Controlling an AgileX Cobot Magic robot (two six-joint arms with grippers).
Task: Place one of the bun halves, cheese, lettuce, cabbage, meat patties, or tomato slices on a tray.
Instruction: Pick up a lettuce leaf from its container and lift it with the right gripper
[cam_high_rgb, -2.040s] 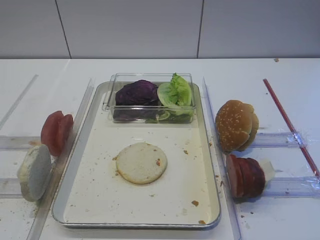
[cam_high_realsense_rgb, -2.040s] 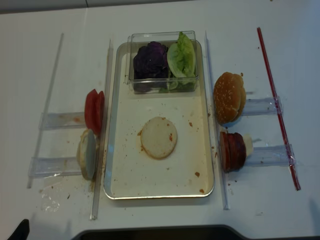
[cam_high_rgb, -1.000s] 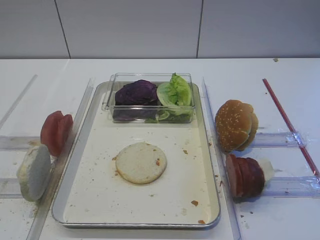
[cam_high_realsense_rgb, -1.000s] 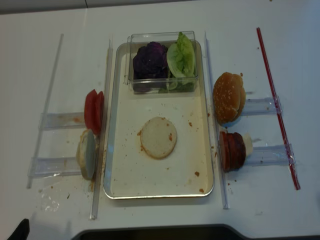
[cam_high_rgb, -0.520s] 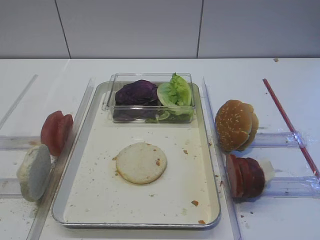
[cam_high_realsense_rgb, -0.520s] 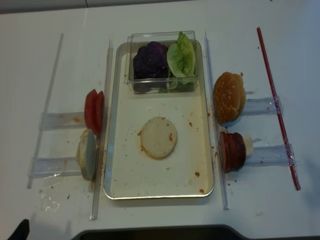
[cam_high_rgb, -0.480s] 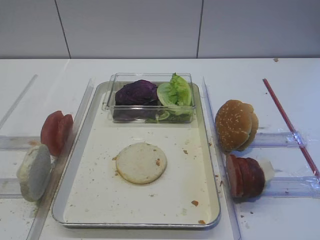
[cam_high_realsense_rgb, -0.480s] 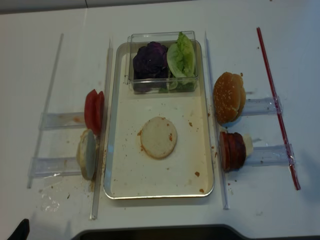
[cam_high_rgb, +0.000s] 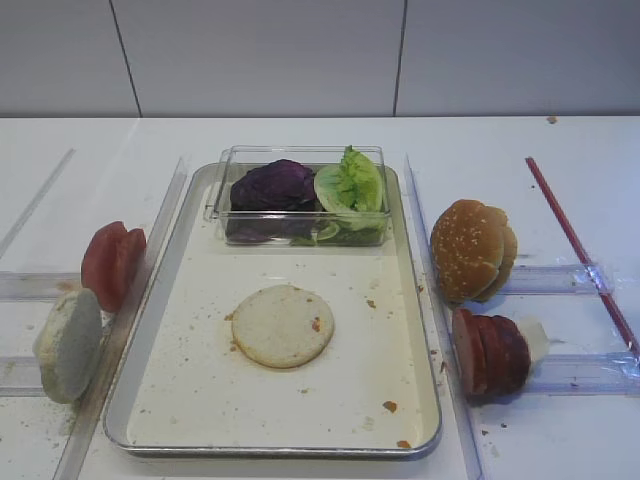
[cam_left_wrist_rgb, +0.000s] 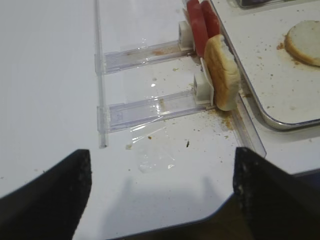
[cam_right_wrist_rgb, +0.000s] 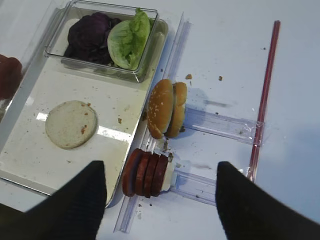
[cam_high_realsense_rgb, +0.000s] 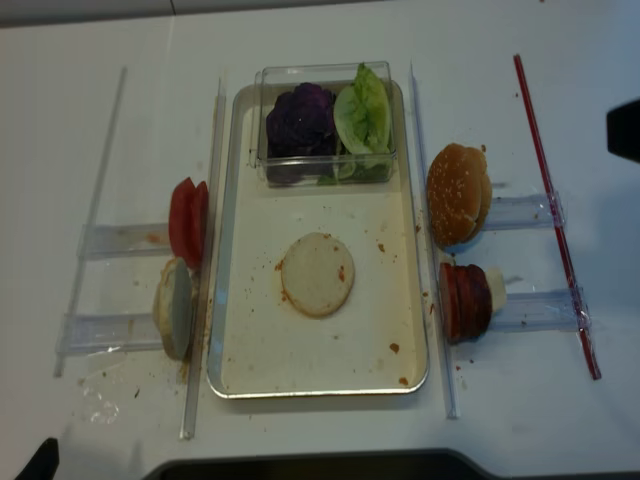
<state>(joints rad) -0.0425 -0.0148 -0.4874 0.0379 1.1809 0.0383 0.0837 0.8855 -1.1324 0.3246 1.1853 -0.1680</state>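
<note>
The right gripper (cam_right_wrist_rgb: 157, 200) hangs with its jaws spread wide and empty above the meat patties (cam_right_wrist_rgb: 145, 173), which stand on edge in a clear rack just right of the tray (cam_right_wrist_rgb: 27, 90). The left gripper (cam_left_wrist_rgb: 160, 195) also seems spread, though only dark blurred fingers show. A bun half (cam_high_rgb: 283, 325) lies flat mid-tray.

Right tool (cam_right_wrist_rgb: 159, 200) cut off by the frame's bottom edge; left tool (cam_left_wrist_rgb: 160, 190) likewise, its tips blurred.
</note>
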